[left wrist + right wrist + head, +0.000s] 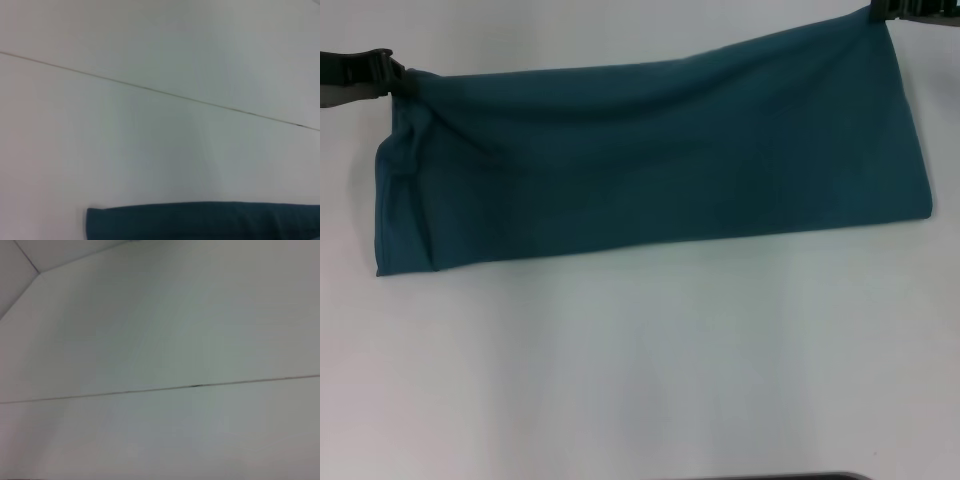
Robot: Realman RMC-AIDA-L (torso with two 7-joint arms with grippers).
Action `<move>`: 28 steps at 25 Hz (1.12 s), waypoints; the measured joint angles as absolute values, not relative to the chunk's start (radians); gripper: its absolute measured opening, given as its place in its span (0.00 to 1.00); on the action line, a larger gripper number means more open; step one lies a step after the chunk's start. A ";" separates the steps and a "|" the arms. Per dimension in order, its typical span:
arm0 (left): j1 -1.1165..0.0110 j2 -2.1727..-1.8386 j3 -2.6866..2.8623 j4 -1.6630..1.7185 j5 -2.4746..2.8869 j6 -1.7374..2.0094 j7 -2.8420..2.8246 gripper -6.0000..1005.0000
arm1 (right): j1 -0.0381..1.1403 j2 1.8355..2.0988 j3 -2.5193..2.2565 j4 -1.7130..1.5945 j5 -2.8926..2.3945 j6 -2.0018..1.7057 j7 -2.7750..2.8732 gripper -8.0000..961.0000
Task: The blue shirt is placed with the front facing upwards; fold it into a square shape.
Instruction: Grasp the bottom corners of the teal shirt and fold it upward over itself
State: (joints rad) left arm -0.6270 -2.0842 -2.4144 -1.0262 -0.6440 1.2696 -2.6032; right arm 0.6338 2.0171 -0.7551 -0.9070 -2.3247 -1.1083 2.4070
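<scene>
While you look down from the head camera, you see one blue shirt point(650, 165) spread across the white tabletop point(650, 370) as a long, roughly rectangular band, folded so that no lettering, collar or label shows. Its cloth is a soft, matte teal-blue knit, smooth over most of its face, with shallow creases running along the far edge and a bunched, puckered knot of folds at its left end. The near edge lies fairly straight and flat on the tabletop; the right end is a clean, slightly rounded fold.

Your left hand point(398, 78) sits at the far left corner of the shirt, its dark fingers closed on the gathered cloth there. Your right hand point(890, 14) is at the far right corner, touching the cloth at the frame's edge, and you cannot tell whether it is pinching the fabric or merely resting against it.

From the left wrist camera you see a narrow strip of the same teal cloth point(205, 220) lying on the pale, smooth surface, which carries one thin seam line point(150, 89). The right wrist camera shows only that surface and a seam point(195, 386).
</scene>
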 joint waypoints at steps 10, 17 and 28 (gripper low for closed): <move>-0.630 -2.085 -2.414 -1.020 -0.643 1.254 -2.601 0.03 | 0.640 2.017 -0.761 -0.897 -2.336 -1.103 2.412 0.02; -0.643 -2.074 -2.415 -0.996 -0.643 1.249 -2.602 0.03 | 0.644 2.011 -0.761 -0.886 -2.345 -1.090 2.409 0.02; -0.673 -2.038 -2.413 -0.920 -0.640 1.227 -2.594 0.16 | 0.656 1.968 -0.745 -0.817 -2.360 -1.081 2.418 0.23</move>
State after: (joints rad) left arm -0.6729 -2.0384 -2.4129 -0.9199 -0.6396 1.2267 -2.5937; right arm 0.6557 1.9675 -0.7453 -0.8166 -2.3599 -1.0809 2.4181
